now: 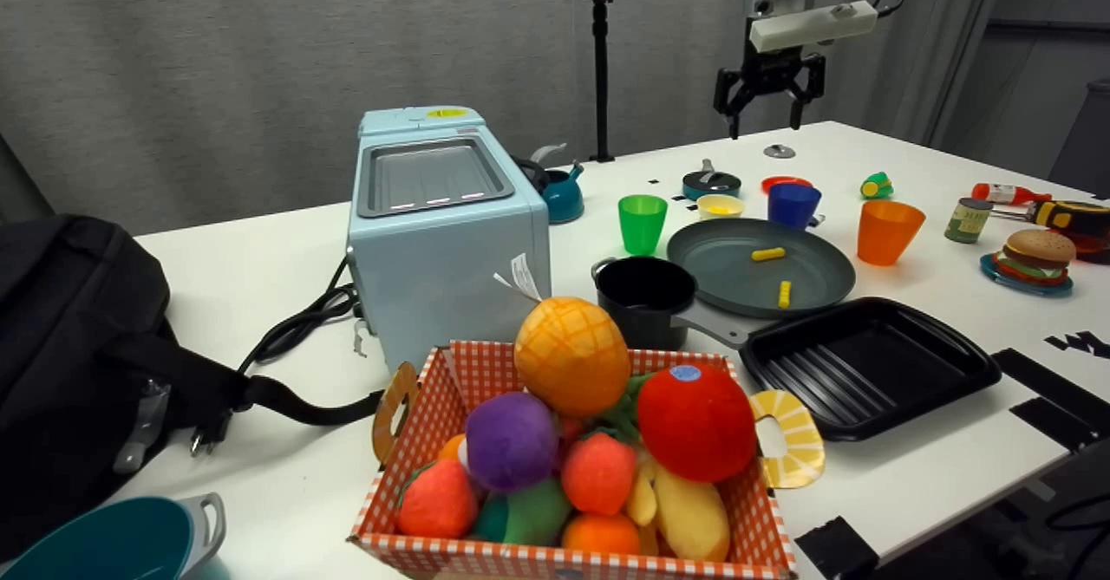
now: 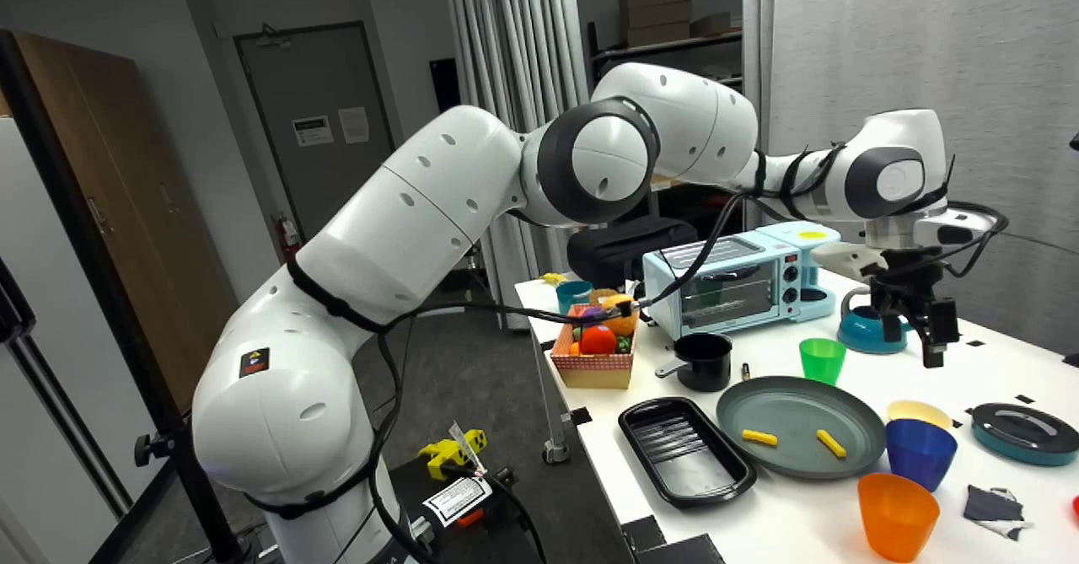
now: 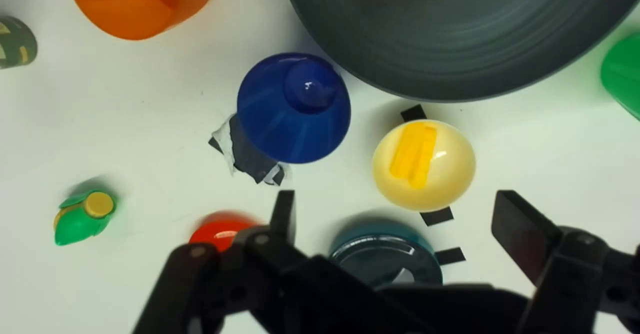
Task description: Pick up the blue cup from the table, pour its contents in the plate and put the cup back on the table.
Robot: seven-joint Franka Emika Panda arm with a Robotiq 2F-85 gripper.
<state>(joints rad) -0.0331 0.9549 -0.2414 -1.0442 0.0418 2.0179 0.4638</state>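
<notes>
Nearest in an exterior view, a gingham basket point(image 1: 481, 372) of toy fruit point(image 1: 598, 473) stands on the white surface point(image 1: 234, 285), with a black ridged tray point(image 1: 876, 363) behind it and, beyond that, a round dark grey plate point(image 1: 737, 259) bearing two separate yellow sticks point(image 1: 767, 254). Just past the plate's far rim the blue cup point(image 1: 793, 205) stands upright on the surface, between an orange cup point(image 1: 886, 231) and a pale yellow bowl point(image 1: 720, 211), in which the wrist view shows more yellow pieces point(image 3: 421, 159). Farther back, the gripper point(image 1: 765, 124) hangs above the surface, its jaws spread wide and holding nothing.
</notes>
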